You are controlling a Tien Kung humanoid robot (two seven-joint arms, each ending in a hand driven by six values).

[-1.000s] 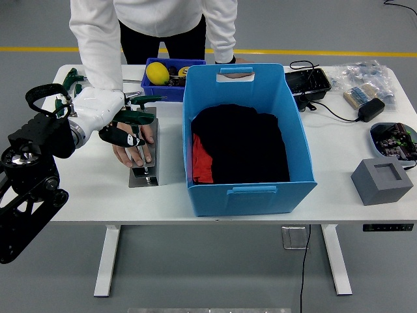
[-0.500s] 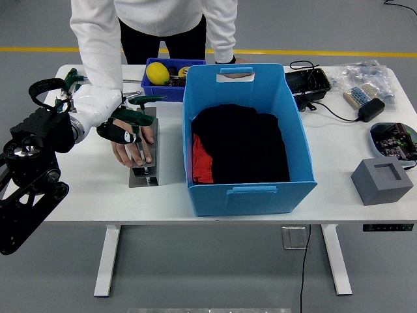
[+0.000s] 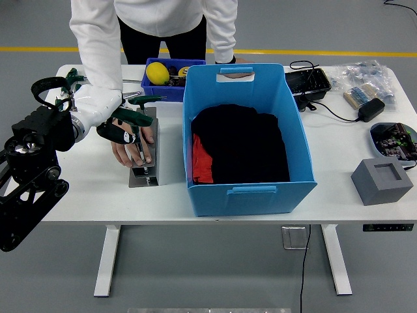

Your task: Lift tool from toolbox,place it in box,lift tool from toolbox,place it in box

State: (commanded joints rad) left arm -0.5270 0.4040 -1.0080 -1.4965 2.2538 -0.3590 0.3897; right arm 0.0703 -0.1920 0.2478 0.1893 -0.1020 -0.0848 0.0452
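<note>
A grey tool stand (image 3: 144, 175) sits on the white table, left of a large blue box (image 3: 296, 140). Green-handled tools (image 3: 143, 118) stick out of the stand, with another green handle (image 3: 148, 100) behind. My left hand (image 3: 122, 133), white forearm and black digits, hangs right at the nearer green handle. Whether it grips the handle is hidden. A person's hand (image 3: 130, 152) lies flat on the stand beneath mine. The blue box holds black and red cloth (image 3: 238, 147).
A small blue bin (image 3: 163, 89) with a yellow object (image 3: 157, 72) stands behind the stand. At the right are a grey foam block (image 3: 382, 180), a black tray (image 3: 306, 83), a cable with adapter (image 3: 368, 109) and bagged parts (image 3: 365, 78). The person stands at the far edge.
My left arm has shifted a little and the hand has edged slightly left over the stand. The person's hand stays flat on the stand.
</note>
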